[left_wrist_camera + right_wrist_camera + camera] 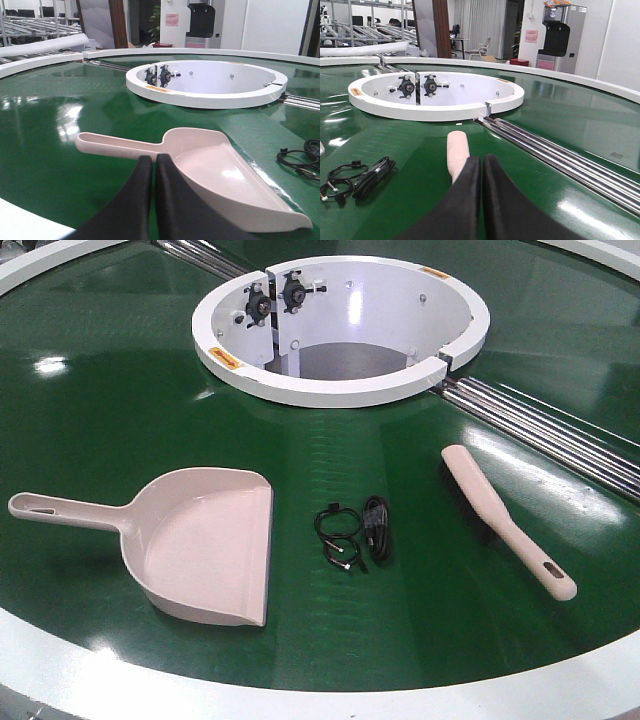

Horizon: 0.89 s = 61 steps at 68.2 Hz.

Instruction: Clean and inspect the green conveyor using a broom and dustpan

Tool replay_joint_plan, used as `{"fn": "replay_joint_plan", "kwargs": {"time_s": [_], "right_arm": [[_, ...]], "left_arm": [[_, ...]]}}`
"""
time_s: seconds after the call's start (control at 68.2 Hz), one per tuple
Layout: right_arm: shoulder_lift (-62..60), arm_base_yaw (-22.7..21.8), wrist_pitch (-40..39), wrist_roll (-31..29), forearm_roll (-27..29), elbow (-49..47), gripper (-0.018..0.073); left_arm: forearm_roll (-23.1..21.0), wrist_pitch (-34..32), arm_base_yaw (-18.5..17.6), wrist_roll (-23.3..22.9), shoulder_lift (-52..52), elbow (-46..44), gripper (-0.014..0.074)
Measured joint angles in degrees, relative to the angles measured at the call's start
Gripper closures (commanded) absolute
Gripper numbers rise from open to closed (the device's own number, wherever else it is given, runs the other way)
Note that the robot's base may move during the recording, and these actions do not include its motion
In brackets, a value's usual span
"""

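Observation:
The green conveyor (pixel 110 420) fills the front view, with a white outer rim and a white central hub (pixel 340 330). The pink-beige dustpan (pixel 205 540) lies on the belt at the left, handle pointing left. The broom (pixel 500 515) lies at the right, bristles down, handle toward the near right. Neither gripper shows in the front view. My left gripper (pixel 153 159) is shut and empty, just short of the dustpan (pixel 210 170) where handle meets pan. My right gripper (pixel 481 159) is shut and empty, short of the broom (pixel 457 152).
Two coiled black cables (pixel 352 532) lie on the belt between dustpan and broom; they show in the left wrist view (pixel 300 157) and the right wrist view (pixel 357 177) too. Metal rollers (pixel 540 425) run from the hub to the right rim.

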Motion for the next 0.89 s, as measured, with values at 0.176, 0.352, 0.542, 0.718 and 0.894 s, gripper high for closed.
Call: {"fn": "replay_joint_plan", "kwargs": {"time_s": [0.176,0.352,0.542,0.718,0.894], "right_arm": [[0.0,0.0,0.0,0.0,0.0,0.0,0.0568],[0.0,0.0,0.0,0.0,0.0,0.0,0.0568],[0.0,0.0,0.0,0.0,0.0,0.0,0.0568],[0.0,0.0,0.0,0.0,0.0,0.0,0.0568],[0.0,0.0,0.0,0.0,0.0,0.0,0.0568]], "left_arm": [[0.0,0.0,0.0,0.0,0.0,0.0,0.0602],[0.0,0.0,0.0,0.0,0.0,0.0,0.0602],[0.0,0.0,0.0,0.0,0.0,0.0,0.0602],[0.0,0.0,0.0,0.0,0.0,0.0,0.0602],[0.0,0.0,0.0,0.0,0.0,0.0,0.0603]]}}
